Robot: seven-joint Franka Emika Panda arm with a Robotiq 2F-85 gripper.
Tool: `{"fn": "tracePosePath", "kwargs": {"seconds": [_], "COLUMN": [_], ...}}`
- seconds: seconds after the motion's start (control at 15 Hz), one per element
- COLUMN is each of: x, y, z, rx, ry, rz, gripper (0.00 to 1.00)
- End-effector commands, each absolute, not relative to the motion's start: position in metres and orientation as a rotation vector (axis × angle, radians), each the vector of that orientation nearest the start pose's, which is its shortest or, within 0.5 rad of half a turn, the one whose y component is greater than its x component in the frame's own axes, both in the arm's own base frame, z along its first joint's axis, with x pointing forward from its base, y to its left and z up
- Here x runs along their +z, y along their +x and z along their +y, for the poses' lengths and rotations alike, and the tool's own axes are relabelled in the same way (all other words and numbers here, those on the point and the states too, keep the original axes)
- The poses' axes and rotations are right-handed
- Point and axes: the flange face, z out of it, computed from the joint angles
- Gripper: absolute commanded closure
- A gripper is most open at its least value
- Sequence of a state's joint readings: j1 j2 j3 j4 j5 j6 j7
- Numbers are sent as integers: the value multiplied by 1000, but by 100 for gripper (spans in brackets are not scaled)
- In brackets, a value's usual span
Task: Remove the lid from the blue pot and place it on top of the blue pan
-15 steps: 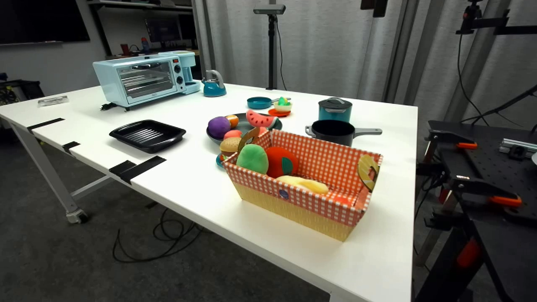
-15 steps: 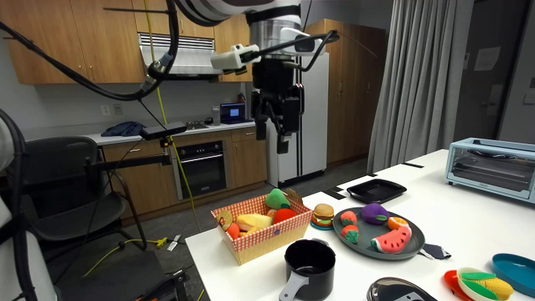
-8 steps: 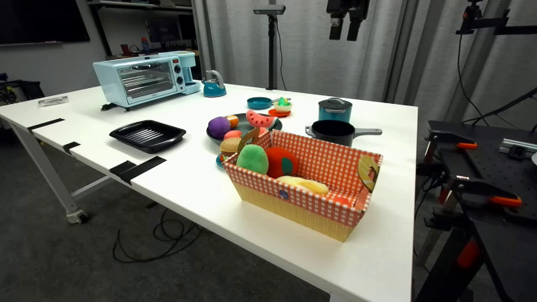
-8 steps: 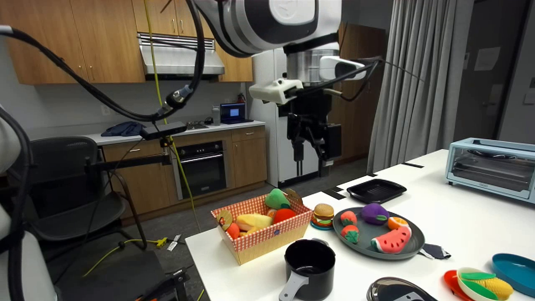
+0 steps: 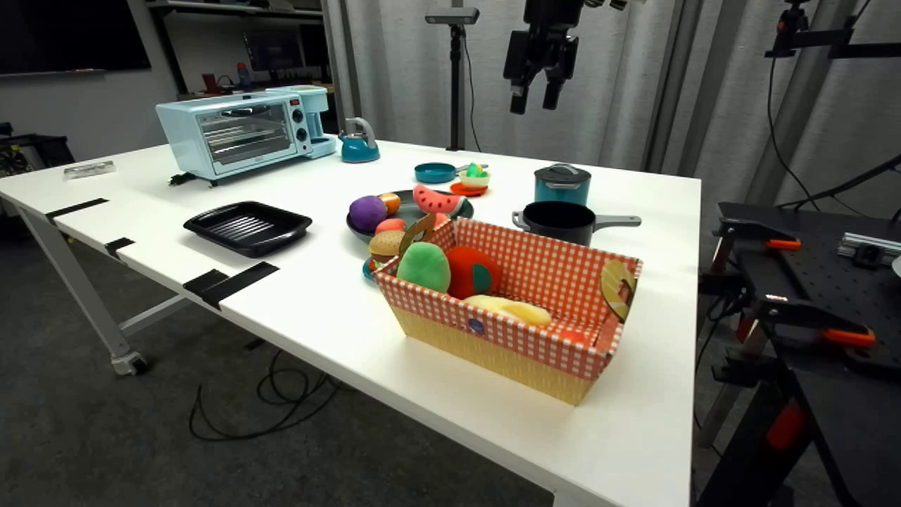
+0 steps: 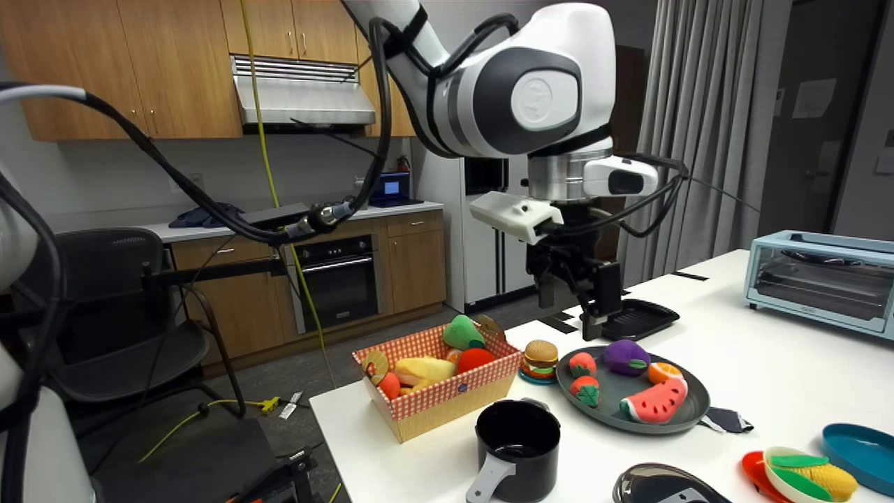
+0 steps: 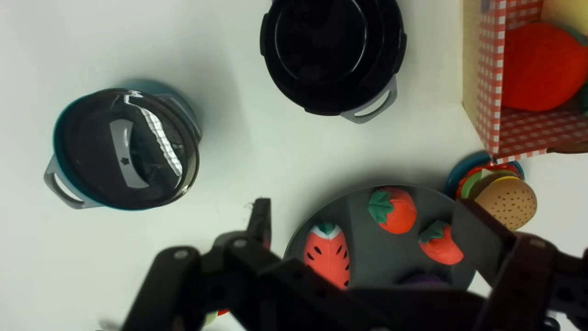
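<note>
Awaiting your spread black pincer: smoky round lid, still on round teal pot, due on shallow teal pan.

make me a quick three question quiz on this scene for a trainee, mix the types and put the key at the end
1. True or false: the lid sits on the blue pot.

2. Multiple choice: how does the end effector stand?
A) shut on the lid
B) open and holding nothing
C) shut and empty

3. Short answer: is the toy hamburger inside the checkered basket or beside it?

Key:
1. True.
2. B.
3. Beside it.
</note>
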State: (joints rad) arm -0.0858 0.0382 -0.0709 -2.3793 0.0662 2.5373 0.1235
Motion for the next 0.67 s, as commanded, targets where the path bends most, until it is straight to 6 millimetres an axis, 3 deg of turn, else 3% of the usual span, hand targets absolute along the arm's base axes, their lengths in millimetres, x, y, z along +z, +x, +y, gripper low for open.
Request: {"fn": "tracePosePath", "kwargs": {"seconds": [0.0, 0.2, 0.6], "x": [295, 285, 290], "y": [527, 534, 531], "z": [-96, -114, -167], "rx": [-224, -225, -246], "ry": [-3070, -3066, -3039], "rz": [526, 559, 659], "gripper": [0, 0, 0]}}
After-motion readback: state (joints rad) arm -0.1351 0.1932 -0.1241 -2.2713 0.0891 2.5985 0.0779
